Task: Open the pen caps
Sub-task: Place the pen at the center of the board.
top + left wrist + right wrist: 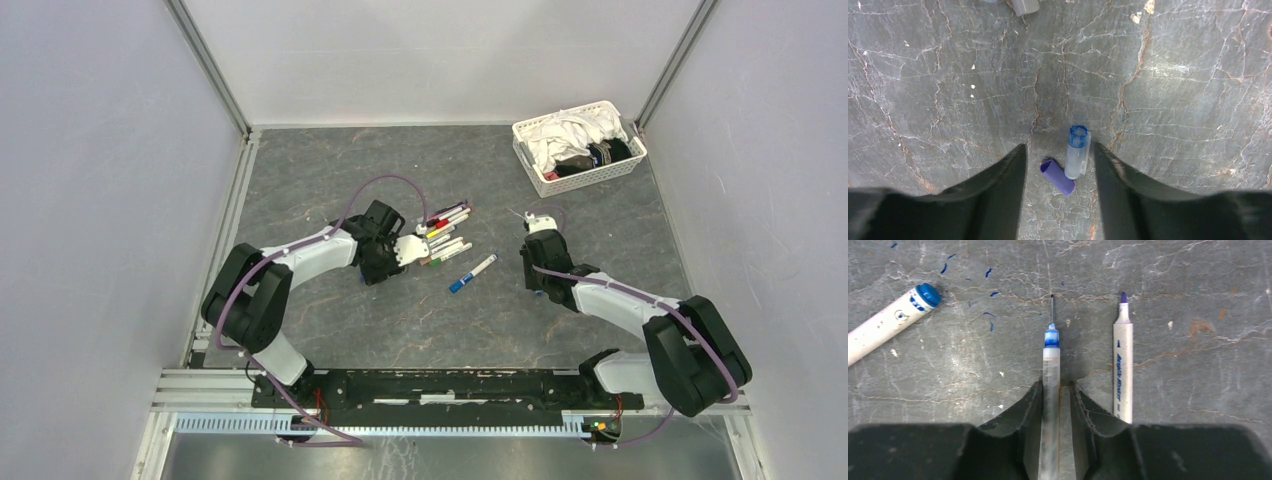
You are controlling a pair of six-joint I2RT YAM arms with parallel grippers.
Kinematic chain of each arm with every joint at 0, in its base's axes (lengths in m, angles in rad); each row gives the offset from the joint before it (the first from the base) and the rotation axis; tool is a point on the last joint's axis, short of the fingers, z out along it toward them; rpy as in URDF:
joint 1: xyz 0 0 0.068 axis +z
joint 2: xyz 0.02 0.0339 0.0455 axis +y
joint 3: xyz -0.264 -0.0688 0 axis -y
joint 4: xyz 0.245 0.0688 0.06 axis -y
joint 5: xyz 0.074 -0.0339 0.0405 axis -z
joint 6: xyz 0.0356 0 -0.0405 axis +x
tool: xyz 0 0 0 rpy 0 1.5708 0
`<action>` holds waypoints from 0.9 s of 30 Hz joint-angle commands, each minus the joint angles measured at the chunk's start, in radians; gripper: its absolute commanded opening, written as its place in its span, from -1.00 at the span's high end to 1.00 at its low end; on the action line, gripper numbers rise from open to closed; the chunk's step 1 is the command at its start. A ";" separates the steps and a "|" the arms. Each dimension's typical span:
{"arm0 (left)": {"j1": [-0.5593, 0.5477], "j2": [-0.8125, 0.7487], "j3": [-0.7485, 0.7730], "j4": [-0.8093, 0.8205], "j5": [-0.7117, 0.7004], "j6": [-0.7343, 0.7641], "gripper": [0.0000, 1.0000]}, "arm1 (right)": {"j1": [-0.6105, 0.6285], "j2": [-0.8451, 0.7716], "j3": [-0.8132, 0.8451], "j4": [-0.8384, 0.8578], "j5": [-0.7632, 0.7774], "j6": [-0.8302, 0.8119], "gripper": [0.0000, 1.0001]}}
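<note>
My right end effector (1059, 390) grips uncapped blue pen (1050, 360): lay flat, gently. Left end effector (1058, 155) wide around clear cap (1076, 152): lift straight.

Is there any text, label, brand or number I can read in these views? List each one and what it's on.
"Acrylic Marker": blue print along the white pen with the purple tip, right wrist view. The smaller print below it is too small to read.
Blue-capped white pen: blue marks and a round logo, too blurred to read.
Clear pen: no print visible.
Top view: the pens are too small for any text to be read.
</note>
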 commanded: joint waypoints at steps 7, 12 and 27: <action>0.059 -0.111 0.083 -0.119 0.159 -0.113 -0.60 | -0.014 -0.025 0.049 -0.073 0.086 0.009 0.15; 0.156 -0.172 0.179 -0.165 0.205 -0.168 -0.99 | -0.014 -0.056 0.090 -0.110 0.092 0.000 0.18; 0.323 -0.228 0.392 -0.304 0.183 -0.328 -1.00 | 0.125 0.095 0.442 -0.125 -0.101 0.021 0.15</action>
